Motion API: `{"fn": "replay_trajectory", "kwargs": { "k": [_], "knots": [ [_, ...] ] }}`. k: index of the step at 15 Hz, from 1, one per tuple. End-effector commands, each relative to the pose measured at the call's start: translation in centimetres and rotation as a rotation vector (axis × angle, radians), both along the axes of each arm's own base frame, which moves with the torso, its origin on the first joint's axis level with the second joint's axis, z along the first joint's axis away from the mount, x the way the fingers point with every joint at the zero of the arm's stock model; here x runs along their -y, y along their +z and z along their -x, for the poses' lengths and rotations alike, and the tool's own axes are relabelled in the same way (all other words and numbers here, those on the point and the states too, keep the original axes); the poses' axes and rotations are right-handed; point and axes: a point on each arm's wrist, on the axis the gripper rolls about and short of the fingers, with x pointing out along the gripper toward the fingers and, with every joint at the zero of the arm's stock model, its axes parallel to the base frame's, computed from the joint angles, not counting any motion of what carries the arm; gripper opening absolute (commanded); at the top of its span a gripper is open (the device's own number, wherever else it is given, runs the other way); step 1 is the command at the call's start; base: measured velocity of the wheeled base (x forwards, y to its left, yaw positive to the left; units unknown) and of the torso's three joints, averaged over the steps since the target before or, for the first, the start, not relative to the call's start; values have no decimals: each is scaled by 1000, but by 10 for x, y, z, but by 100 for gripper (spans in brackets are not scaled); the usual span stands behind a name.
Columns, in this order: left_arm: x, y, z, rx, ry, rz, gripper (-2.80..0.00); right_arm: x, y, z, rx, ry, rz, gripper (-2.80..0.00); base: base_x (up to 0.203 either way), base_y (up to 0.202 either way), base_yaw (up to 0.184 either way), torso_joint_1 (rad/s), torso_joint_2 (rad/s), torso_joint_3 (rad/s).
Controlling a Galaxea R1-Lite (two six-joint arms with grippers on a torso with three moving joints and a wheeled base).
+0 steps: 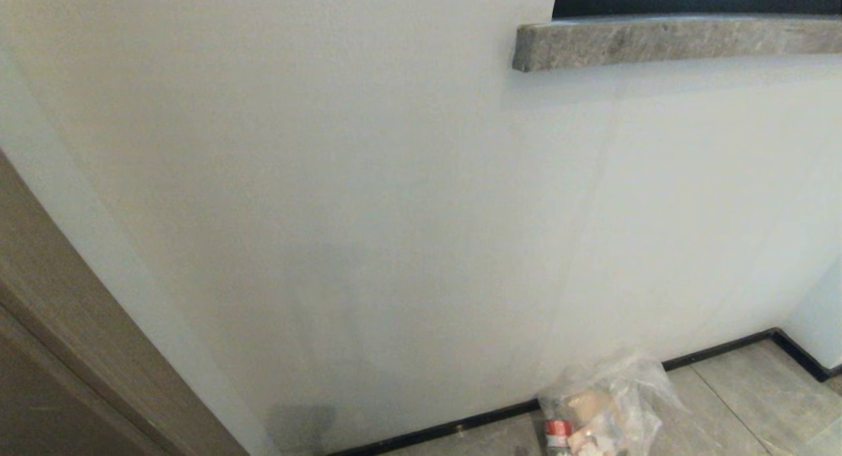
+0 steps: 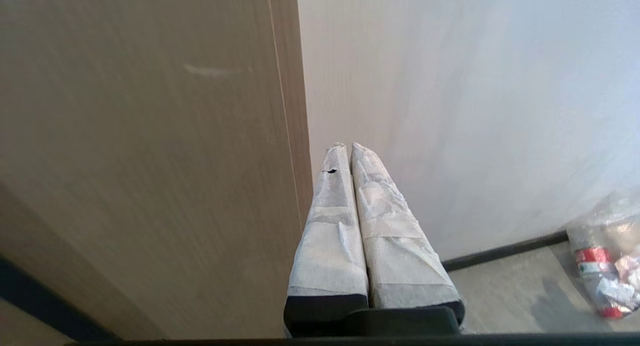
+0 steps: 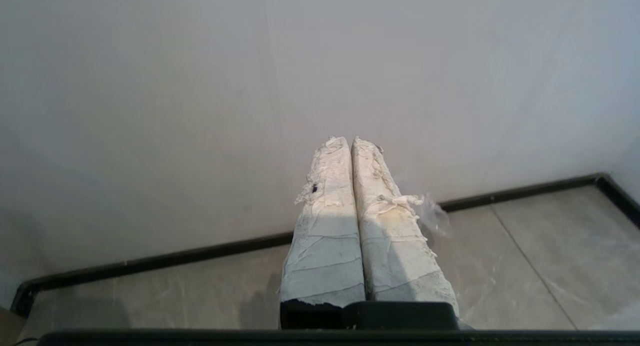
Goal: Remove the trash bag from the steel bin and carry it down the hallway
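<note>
The trash bag (image 1: 605, 403) is a small, clear, crinkly bag with tan scraps and a red-labelled item inside. It lies on the tiled floor against the black baseboard, at the lower edge of the head view. It also shows in the left wrist view as the trash bag (image 2: 607, 256), off to one side of my left gripper (image 2: 348, 145), which is shut and empty. My right gripper (image 3: 350, 139) is shut too, with only a bit of the clear bag showing behind one taped finger. Both point at the white wall. The steel bin is out of view.
A white wall (image 1: 368, 179) fills the view ahead, with a grey stone ledge (image 1: 677, 41) jutting out at upper right. A wood door panel (image 1: 52, 351) stands at the left. The baseboard (image 3: 550, 186) turns a corner at the right over beige-grey floor tiles (image 3: 530, 271).
</note>
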Motion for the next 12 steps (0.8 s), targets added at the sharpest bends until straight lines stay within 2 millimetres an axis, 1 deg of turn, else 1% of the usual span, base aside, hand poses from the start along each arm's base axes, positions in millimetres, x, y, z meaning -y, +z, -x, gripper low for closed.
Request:
{"fn": "replay_trajectory", "kwargs": {
  "k": [1,4,12],
  "knots": [
    [0,0,0,-1,1,1,-280,0,0,0,-3,-1,1,-280,0,0,0,6,-2,198],
    [0,0,0,-1,0,-3,-280,0,0,0,-3,1,1,-280,0,0,0,2,3,111],
    [0,0,0,-1,0,-5,-280,0,0,0,-3,-1,1,-280,0,0,0,0,0,4]
  ]
}}
